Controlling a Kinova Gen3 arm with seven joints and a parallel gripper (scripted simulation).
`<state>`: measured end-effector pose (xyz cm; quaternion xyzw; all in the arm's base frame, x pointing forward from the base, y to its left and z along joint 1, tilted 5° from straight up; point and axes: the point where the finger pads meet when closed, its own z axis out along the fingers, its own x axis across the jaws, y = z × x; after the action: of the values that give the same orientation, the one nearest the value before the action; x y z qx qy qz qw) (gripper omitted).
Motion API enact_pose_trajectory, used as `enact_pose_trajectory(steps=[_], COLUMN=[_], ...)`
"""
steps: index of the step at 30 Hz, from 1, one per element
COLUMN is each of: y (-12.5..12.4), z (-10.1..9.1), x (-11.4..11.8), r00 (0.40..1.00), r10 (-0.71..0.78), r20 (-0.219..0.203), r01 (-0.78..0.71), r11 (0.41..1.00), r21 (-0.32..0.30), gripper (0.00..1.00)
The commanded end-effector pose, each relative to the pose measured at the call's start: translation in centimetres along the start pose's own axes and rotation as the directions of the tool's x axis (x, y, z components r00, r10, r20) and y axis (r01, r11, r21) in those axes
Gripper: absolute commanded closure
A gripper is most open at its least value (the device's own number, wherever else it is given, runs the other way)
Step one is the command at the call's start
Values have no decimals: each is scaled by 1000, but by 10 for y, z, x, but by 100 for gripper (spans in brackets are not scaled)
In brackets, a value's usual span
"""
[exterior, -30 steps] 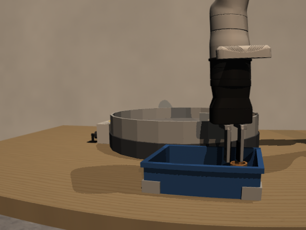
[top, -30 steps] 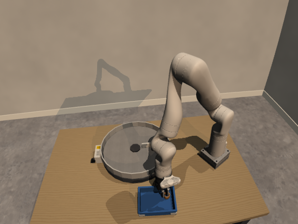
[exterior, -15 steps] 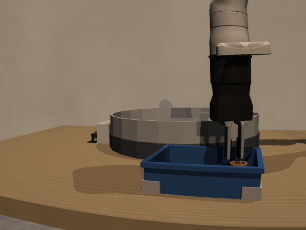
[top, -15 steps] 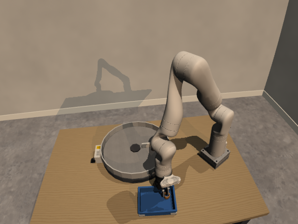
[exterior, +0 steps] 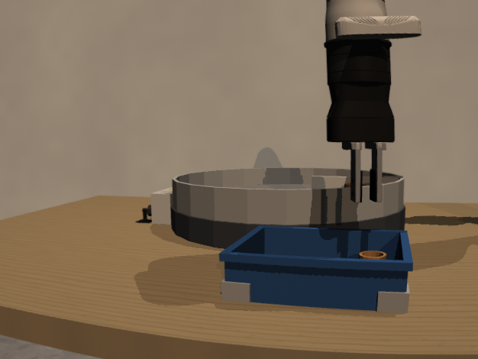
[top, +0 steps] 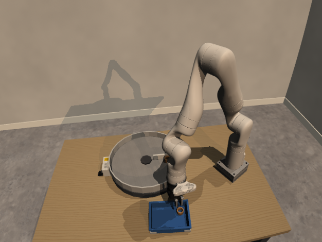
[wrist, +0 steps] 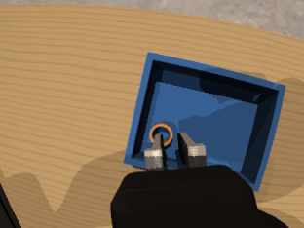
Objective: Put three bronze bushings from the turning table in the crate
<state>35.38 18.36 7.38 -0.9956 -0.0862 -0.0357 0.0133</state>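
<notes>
Gripper [top: 178,202] [exterior: 366,200] [wrist: 171,143] of ours hung above the blue crate [top: 170,230] [exterior: 316,263] [wrist: 214,69], fingers pointing down, partly open with nothing between them. Below the fingertips and slightly to one side, we saw one bronze bushing [top: 179,209] [exterior: 372,255] [wrist: 155,126] standing upright inside the crate, near its wall and apart from the fingers. Behind the gripper, beyond the crate, we had the round turning table [top: 141,190] [exterior: 266,205], where another bushing [top: 166,158] showed partly, mostly hidden by our arm [top: 193,91]. Well apart from the gripper, at the turning table's far side, we made out a pale box [top: 105,169] [exterior: 160,207] with a yellow label [top: 106,159] above some small dark marks; we could not read any writing there.

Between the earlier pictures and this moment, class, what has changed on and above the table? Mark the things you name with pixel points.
The gripper [top: 179,202] [exterior: 366,201] [wrist: 171,143] has risen out of the blue crate [top: 169,230] [exterior: 316,264] [wrist: 214,69] and hangs above it, open, with nothing between its fingers. The bronze bushing [top: 179,213] [exterior: 372,258] [wrist: 152,133] stays in the crate. The crate and the arm's base [top: 232,177] have not moved.
</notes>
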Motion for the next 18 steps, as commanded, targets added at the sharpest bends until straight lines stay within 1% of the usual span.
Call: enact_pose_trajectory(steps=[1,6,18], y=[0,0,0], z=[-2,-55,-55], x=[1,1,1], r00=[1000,1000,1000], r10=[0,0,0], r20=[-4,-3,-3], r01=[0,0,0], r11=[1000,1000,1000], r21=[1,1,1], gripper=[58,58,58])
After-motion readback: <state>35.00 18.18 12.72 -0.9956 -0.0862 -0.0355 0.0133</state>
